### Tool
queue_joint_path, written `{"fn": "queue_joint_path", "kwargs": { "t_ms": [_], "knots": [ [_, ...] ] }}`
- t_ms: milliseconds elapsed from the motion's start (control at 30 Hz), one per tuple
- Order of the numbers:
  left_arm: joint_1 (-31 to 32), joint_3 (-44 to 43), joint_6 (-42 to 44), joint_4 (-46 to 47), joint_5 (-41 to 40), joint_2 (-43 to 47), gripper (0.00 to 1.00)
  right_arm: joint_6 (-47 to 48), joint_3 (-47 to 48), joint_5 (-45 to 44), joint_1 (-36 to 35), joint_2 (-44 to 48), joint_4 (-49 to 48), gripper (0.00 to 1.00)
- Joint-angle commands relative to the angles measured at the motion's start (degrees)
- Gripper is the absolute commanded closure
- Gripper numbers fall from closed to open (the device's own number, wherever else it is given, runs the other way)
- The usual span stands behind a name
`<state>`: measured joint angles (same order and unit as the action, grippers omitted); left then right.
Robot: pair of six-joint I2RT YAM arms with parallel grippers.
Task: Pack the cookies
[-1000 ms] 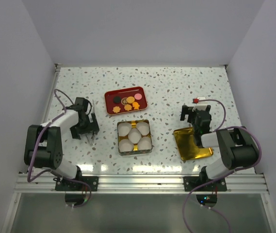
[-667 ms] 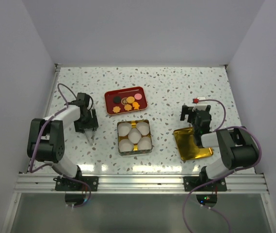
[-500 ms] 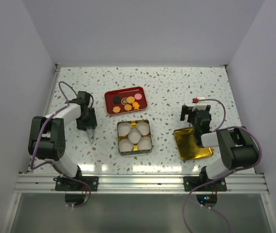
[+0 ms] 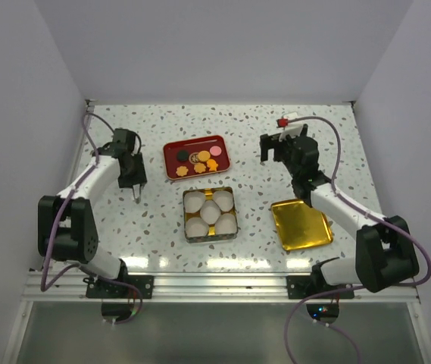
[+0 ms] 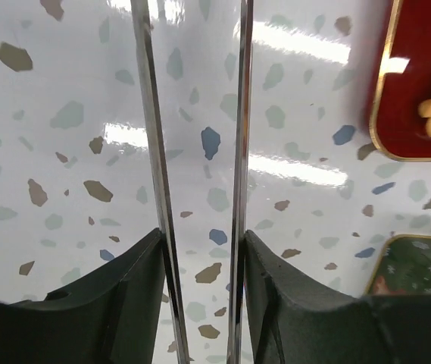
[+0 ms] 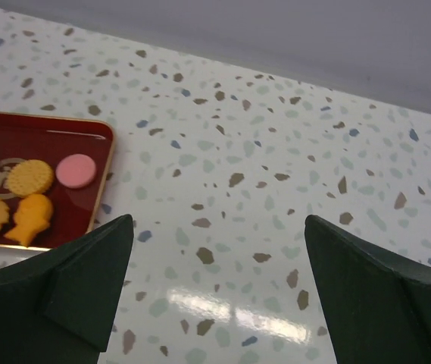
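Approach step: left gripper (image 4: 137,185), fingers part-closed on metal tongs, and wide-spread right gripper (image 4: 274,149) flank the red tray (image 4: 220,161); next, reach its cookies (image 4: 199,158).

The cookies (image 4: 198,158) lie on a tray (image 4: 195,157) in the middle of the table (image 4: 260,129). A tin (image 4: 210,214) with paper cups (image 4: 210,212) in it sits at the tray's 6 o'clock. A lid (image 4: 301,224) lies at the tin's 3 o'clock. The left gripper (image 4: 137,185) is at the tray's 8 o'clock, and the right gripper (image 4: 274,146) at its 3 o'clock.
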<state>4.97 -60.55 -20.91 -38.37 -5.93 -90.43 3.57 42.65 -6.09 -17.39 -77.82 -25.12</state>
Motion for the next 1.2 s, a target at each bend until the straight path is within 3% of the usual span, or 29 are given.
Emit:
{"fn": "queue_joint_path", "kwargs": {
  "t_ms": [0, 133, 233, 333, 633, 833, 900, 933, 967, 1033, 1100, 1167],
  "knots": [
    [0.9, -3.8, 1.3, -4.0, 0.5, 5.3, 0.53, -5.1, 6.9, 1.7, -4.1, 1.8, 5.9, 0.01],
    [2.9, -4.3, 0.6, -6.5, -0.5, 9.7, 0.53, -21.1, 16.9, 4.0, -4.8, 0.6, 20.4, 0.01],
    [5.2, -4.7, -0.1, -8.4, -1.8, 12.2, 0.53, -25.6, 22.7, 8.4, -5.7, 1.1, 26.4, 0.01],
    [7.4, -6.7, -1.1, -11.1, -2.2, 14.3, 0.53, -30.4, 22.6, 10.5, -5.9, 4.5, 26.8, 0.01],
    [7.9, -10.0, -2.5, -12.4, 1.8, 20.6, 0.53, -34.2, 17.7, 15.0, -5.9, 14.0, 30.8, 0.01],
    [8.2, -12.5, -1.8, -12.6, 10.4, 21.2, 0.54, -33.5, 20.4, 22.7, -5.9, 13.4, 44.6, 0.01],
    [8.6, -12.4, -1.2, -12.0, 11.4, 22.1, 0.54, -38.0, 20.7, 22.7, -4.9, 13.0, 48.0, 0.01],
    [8.7, -11.7, -1.1, -11.3, 13.0, 23.3, 0.54, -42.0, 18.7, 26.2, -4.2, 13.8, 42.5, 0.01],
    [8.7, -11.3, -0.5, -9.9, 13.8, 23.8, 0.54, -44.7, 12.2, 36.2, -3.6, 14.5, 35.5, 0.01],
    [8.9, -10.6, -0.7, -8.9, 15.1, 24.7, 0.54, -56.7, 6.9, 41.2, -3.5, 13.8, 20.3, 0.01],
    [9.2, -10.2, -0.8, -7.5, 16.1, 24.8, 0.54, -60.5, 7.6, 46.3, -3.4, 10.2, 21.8, 0.01],
    [9.8, -9.9, -0.9, -6.3, 16.4, 24.4, 0.54, -56.0, 12.9, 48.7, -3.4, 6.6, 28.1, 0.01]
  ]
}}
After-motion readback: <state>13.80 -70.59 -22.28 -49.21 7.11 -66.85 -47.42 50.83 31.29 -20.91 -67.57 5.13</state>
